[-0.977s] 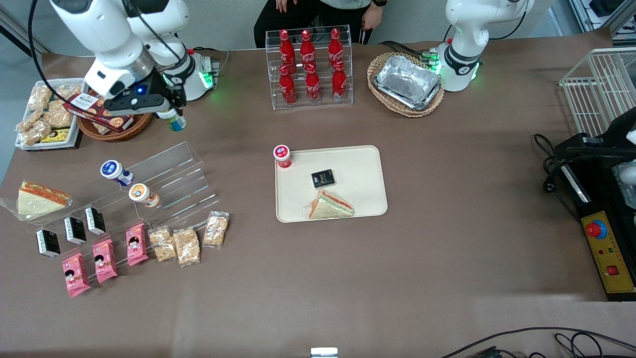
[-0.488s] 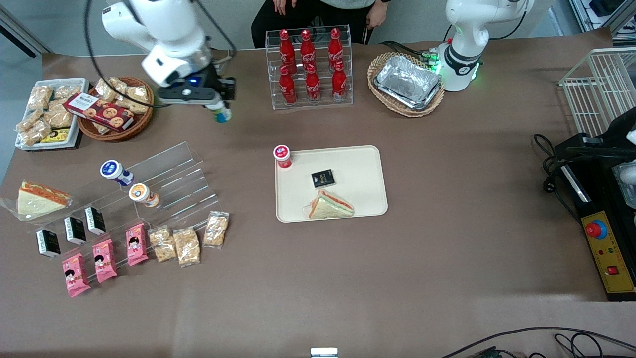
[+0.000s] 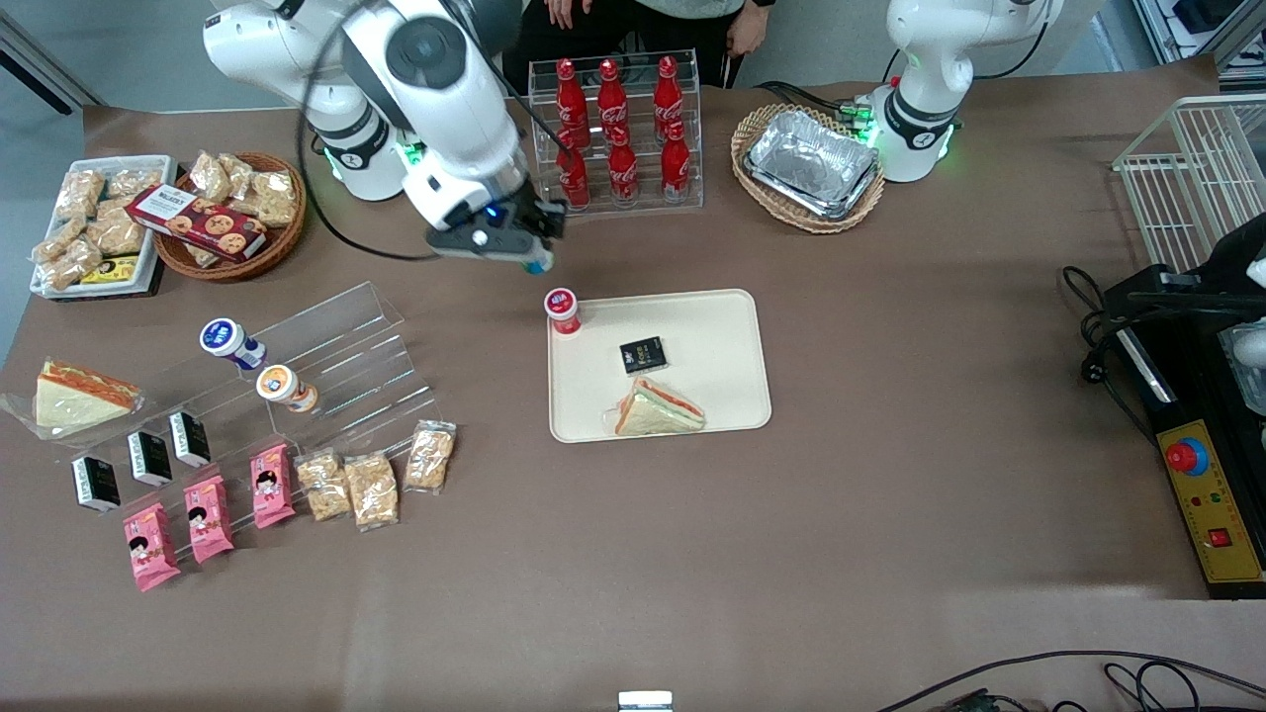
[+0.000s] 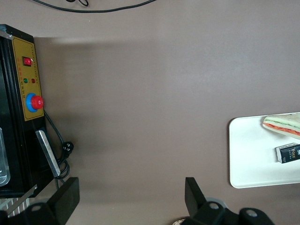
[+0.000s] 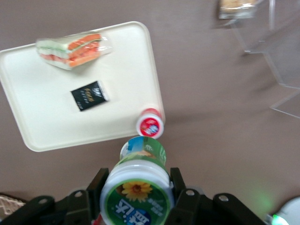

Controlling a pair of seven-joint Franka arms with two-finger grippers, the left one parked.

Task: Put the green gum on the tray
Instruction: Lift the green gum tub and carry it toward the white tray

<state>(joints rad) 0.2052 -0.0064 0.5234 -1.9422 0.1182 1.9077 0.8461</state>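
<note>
My right gripper (image 3: 535, 259) is shut on the green gum (image 5: 137, 192), a small bottle with a green-rimmed white lid and green-teal body; in the front view only its teal tip (image 3: 537, 265) shows under the hand. It hangs in the air just off the tray's corner that is farthest from the front camera, toward the working arm's end. The beige tray (image 3: 712, 326) lies in the middle of the table and also shows in the right wrist view (image 5: 42, 108). The black fingers (image 5: 180, 194) clamp the lid on both sides.
On the tray lie a red-lidded bottle (image 3: 562, 310), a small black box (image 3: 643, 355) and a wrapped sandwich (image 3: 658, 409). A rack of red cola bottles (image 3: 615, 133) stands close by the gripper. A clear stepped stand (image 3: 336, 346) with blue-lidded (image 3: 229, 341) and orange-lidded (image 3: 285, 387) bottles lies toward the working arm's end.
My gripper has carried the green gum from over the snack basket toward the tray, and lower, past the cola rack. Nothing else has moved.
</note>
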